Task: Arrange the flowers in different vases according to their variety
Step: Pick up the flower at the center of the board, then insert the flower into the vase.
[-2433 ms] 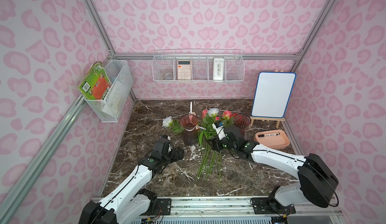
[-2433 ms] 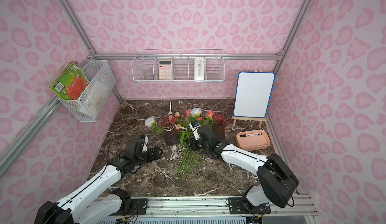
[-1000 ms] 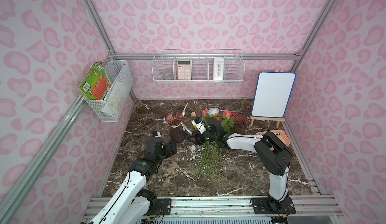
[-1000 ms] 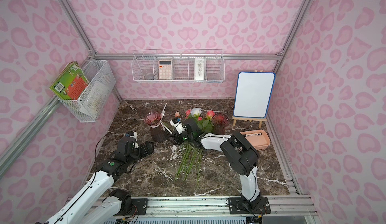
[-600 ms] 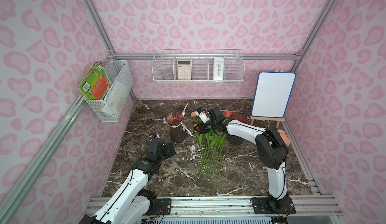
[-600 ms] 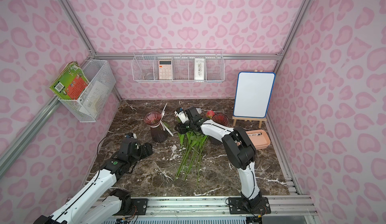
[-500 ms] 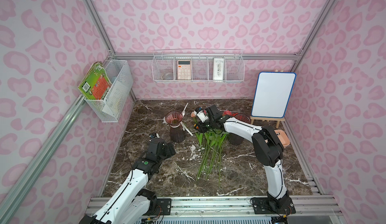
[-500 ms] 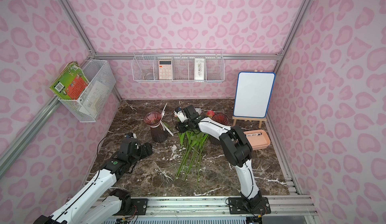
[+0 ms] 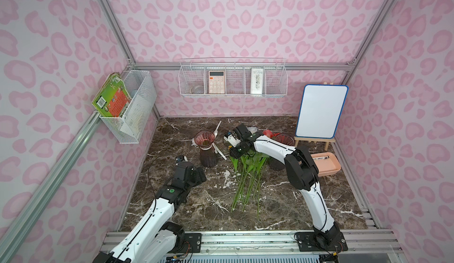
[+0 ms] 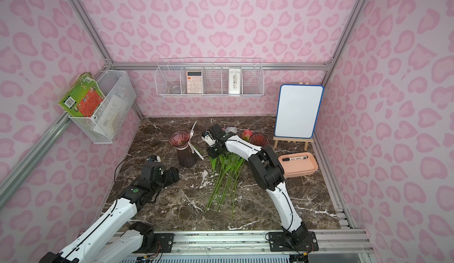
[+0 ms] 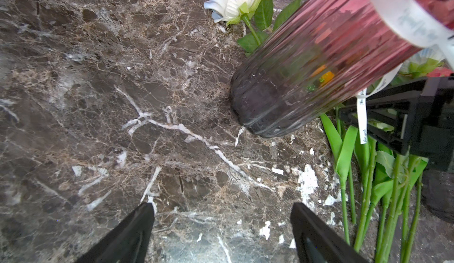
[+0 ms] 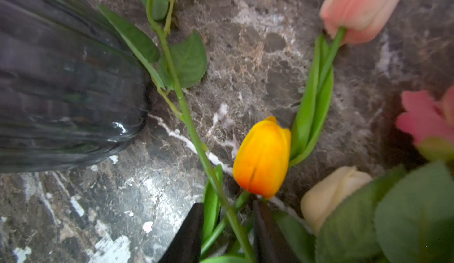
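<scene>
Beside the ribboned vase [image 9: 208,151], flowers [image 9: 247,175] are laid on the marble [image 9: 196,207], stems bunched. Script is printed on the white ribbon [image 11: 403,16] but cannot be read. The stem of an orange-yellow tulip [image 12: 261,158] is straddled by the right gripper [image 12: 227,209]; clamping cannot be confirmed. Near that vase's base the left gripper [image 11: 222,207] is held spread, nothing between.

I operate in a staged robot test booth: pink patterned walls [image 9: 221,16] on an aluminium frame [image 9: 111,21], marble counter [image 9: 196,205], wall baskets [image 9: 235,77].
</scene>
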`<state>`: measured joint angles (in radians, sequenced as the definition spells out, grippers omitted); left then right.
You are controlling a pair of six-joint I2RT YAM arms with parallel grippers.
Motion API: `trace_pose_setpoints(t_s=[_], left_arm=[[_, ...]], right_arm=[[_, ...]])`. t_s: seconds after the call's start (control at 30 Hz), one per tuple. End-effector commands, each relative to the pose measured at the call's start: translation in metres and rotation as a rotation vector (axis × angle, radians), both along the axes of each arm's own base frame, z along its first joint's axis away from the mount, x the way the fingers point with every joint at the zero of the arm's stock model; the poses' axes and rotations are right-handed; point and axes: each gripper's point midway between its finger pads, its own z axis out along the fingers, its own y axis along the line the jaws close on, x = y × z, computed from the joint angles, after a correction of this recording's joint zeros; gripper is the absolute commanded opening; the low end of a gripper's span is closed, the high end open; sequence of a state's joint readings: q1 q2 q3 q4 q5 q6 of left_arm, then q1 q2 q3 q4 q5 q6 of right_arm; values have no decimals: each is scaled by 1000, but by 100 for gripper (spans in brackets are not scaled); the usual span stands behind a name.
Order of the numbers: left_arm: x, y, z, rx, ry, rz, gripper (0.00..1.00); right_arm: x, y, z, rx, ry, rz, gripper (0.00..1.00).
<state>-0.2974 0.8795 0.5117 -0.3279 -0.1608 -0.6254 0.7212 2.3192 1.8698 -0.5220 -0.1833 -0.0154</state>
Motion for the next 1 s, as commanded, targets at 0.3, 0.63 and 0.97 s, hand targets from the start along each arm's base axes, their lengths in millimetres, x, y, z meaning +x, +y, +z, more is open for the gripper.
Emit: trace_pose_setpoints(t_s=[0.3,0.63,0.97], left_arm=[[4,-3,6,-6,-23,-14,91],[2,1,11,0,-42,-3,91],[-1,2,15,-5,-71,-2,91]], right_arm=[[4,-1,-3,-92,-34,8,26],[9,2,64,8,-132,-36,0],[10,-29,170,226,-300,-210,0]])
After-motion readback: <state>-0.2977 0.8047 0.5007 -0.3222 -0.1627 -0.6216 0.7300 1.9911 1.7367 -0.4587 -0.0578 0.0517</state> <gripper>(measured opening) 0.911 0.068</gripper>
